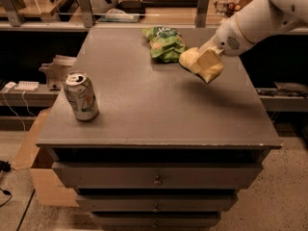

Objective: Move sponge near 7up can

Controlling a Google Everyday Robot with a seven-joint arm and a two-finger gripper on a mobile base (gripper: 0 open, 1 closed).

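The pale yellow sponge [191,57] hangs in my gripper [207,60], lifted a little above the grey table top at the right rear, with its shadow on the surface below. The gripper is shut on the sponge, and the white arm reaches in from the upper right. The 7up can [81,96], silver-white with green and red markings, stands upright near the table's front left corner, far from the sponge.
A green chip bag [164,43] lies at the back of the table [159,119], just left of the sponge. Shelves with clutter stand behind the table. Drawers are below the front edge, and a cardboard box [41,177] sits on the floor at left.
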